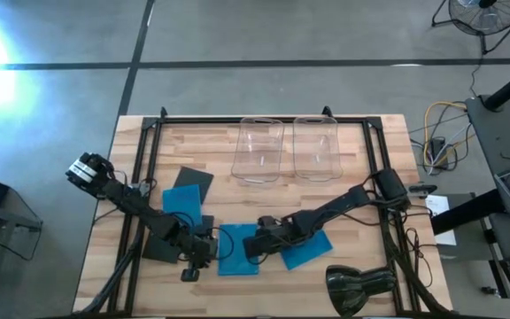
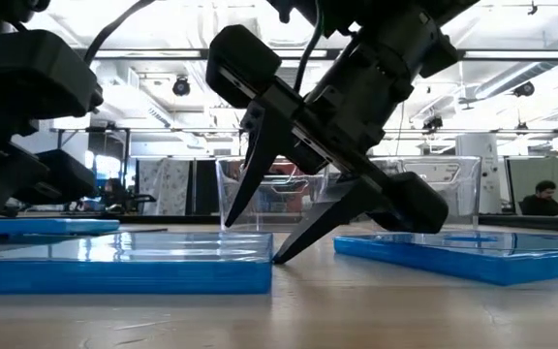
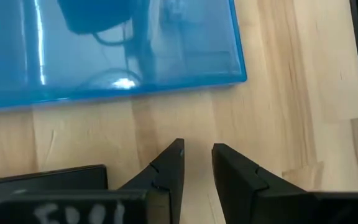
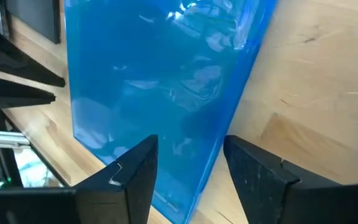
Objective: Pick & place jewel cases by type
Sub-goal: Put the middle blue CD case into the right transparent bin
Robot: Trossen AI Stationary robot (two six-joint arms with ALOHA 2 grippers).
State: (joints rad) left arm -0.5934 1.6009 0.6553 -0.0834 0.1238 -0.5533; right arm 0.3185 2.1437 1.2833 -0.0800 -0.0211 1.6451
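Observation:
Three bright blue jewel cases lie flat on the wood: a middle one (image 1: 237, 252) (image 2: 114, 262) (image 4: 154, 93) (image 3: 117, 50), one to its right (image 1: 308, 252) (image 2: 473, 254), and one farther left (image 1: 182, 200). Three black cases (image 1: 197, 180) (image 1: 156, 246) lie on the left. My right gripper (image 1: 253, 246) (image 2: 252, 244) (image 4: 188, 162) is open and slants down over the middle case's right edge, one finger above the case, the other beside the edge. My left gripper (image 1: 204, 257) (image 3: 197, 149) hovers low at that case's left side, its fingers a narrow gap apart over bare wood. My right gripper's lower fingertip (image 2: 279, 258) stands at table height right beside the middle blue case's right edge (image 2: 267, 262); I cannot tell whether it touches the edge. The upper finger (image 2: 245, 189) is clear above the case's lid. The case lies flat on the table.
Two clear rectangular bins (image 1: 259, 149) (image 1: 317, 146) stand side by side at the table's far edge. A dark lamp-like object (image 1: 361, 285) sits at the near right corner. Black frame rails (image 1: 144, 177) run along the table's left and right sides. Bare wood lies between bins and cases.

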